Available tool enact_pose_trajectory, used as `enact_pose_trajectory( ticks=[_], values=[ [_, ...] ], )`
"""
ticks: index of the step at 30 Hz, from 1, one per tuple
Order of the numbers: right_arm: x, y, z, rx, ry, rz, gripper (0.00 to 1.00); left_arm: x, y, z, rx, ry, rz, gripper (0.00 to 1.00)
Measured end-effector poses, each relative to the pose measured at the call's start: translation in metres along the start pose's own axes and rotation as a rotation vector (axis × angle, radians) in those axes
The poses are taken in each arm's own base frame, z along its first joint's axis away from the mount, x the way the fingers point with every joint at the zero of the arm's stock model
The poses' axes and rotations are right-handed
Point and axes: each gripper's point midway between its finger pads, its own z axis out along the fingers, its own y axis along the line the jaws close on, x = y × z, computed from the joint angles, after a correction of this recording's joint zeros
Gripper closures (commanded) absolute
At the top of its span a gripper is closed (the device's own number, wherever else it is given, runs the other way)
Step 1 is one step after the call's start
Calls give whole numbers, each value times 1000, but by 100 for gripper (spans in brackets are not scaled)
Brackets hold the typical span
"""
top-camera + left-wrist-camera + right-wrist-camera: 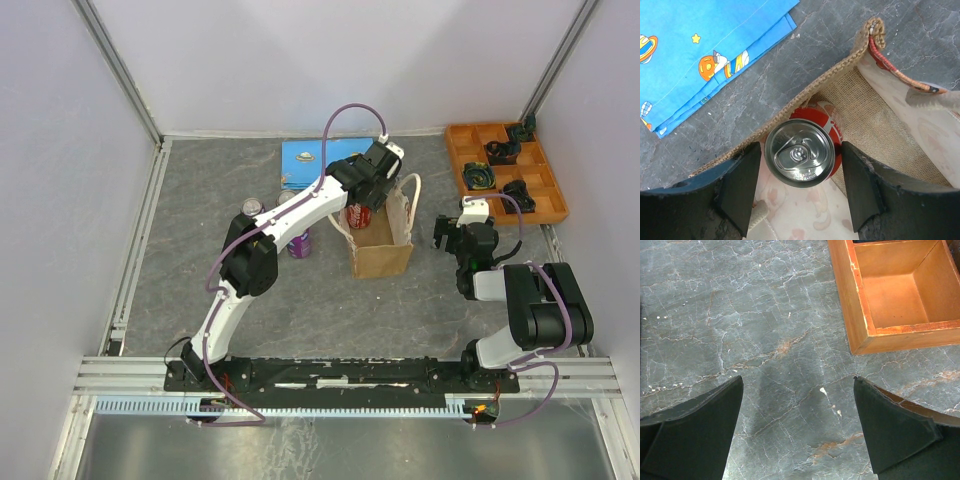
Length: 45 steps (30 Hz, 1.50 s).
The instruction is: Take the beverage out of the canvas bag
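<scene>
Reaching down over canvas bag [381, 243], left gripper [800, 187] wide around red can [800, 153], w/ right gripper [797, 432] wide.

You see a grey marbled stone counter [200, 270] enclosed by plain white wall panels [330, 60], with aluminium rails [135, 250] along its edges.

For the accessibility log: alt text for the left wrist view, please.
A red soda can, seen from above with its silver top unopened, sits between the open left gripper fingers inside the canvas bag. Beyond the bag, a blue cartoon-print cloth lies on the grey table.
</scene>
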Motion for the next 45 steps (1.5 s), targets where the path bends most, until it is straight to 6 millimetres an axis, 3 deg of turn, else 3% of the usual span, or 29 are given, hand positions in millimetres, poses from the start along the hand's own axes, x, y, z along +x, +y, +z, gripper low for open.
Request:
enact_pose_trajectory(
  ticks=[5, 12, 19, 28, 36, 38, 39, 40, 41, 42, 45],
  values=[
    [0, 0, 0, 0, 0, 0, 1, 0, -2, 0, 12, 1, 0, 35],
    [0, 0, 0, 0, 0, 0, 1, -2, -5, 1, 26, -8, -3, 36],
    [0, 0, 0, 0, 0, 0, 1, 5, -8, 9, 29, 15, 4, 23],
    [0, 0, 0, 0, 0, 0, 1, 20, -11, 21, 26, 58, 18, 22],
    [0, 0, 0, 0, 0, 0, 1, 21, -12, 22, 31, 59, 17, 39],
    [0, 0, 0, 0, 0, 0, 1, 20, -12, 22, 32, 59, 17, 52],
    [0, 0, 0, 0, 0, 0, 1, 20, -12, 22, 32, 59, 17, 67],
    [0, 0, 0, 1, 0, 0, 1, 20, -12, 22, 33, 60, 17, 75],
    [0, 0, 0, 0, 0, 0, 1, 20, -12, 22, 34, 60, 17, 91],
    [0, 0, 0, 0, 0, 0, 1, 21, -12, 22, 35, 60, 17, 96],
    [0, 0, 0, 0, 0, 0, 1, 21, -13, 22, 37, 60, 17, 97]
  ],
)
